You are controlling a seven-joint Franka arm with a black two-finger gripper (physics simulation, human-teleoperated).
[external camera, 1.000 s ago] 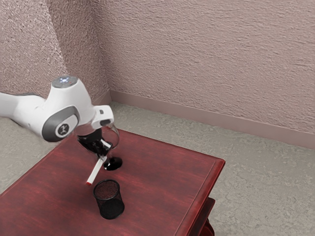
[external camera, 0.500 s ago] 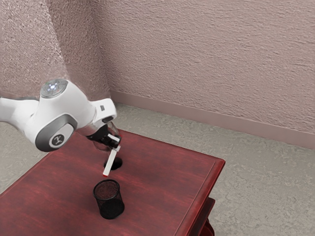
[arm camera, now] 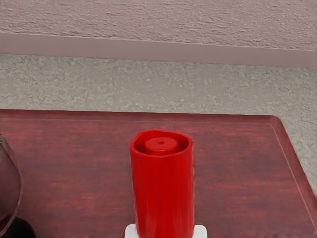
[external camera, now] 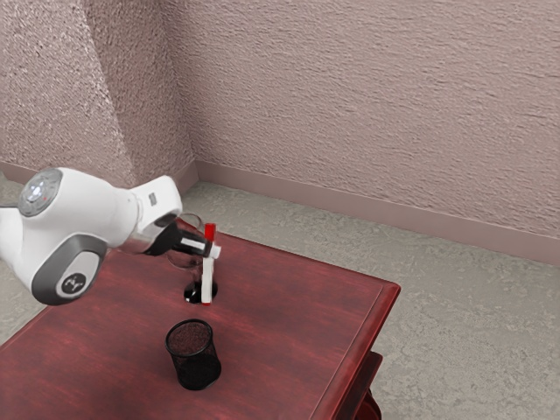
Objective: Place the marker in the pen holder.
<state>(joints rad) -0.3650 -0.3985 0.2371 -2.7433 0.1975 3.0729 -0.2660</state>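
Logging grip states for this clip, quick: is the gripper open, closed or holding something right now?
Gripper: closed on the red-capped white marker, holding it roughly upright with the cap end up.

One marker (external camera: 207, 282), one pen holder (external camera: 195, 360), one table (external camera: 289, 319), apparently one stemmed glass (arm camera: 8, 186)

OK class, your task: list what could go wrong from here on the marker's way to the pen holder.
The glass stands close to the end effector, so a sideways swing might knock it over.

The marker is upright but not above the pen holder; lowered off-centre, it could catch the rim.

Held only between fingertips, it might tilt if bumped.
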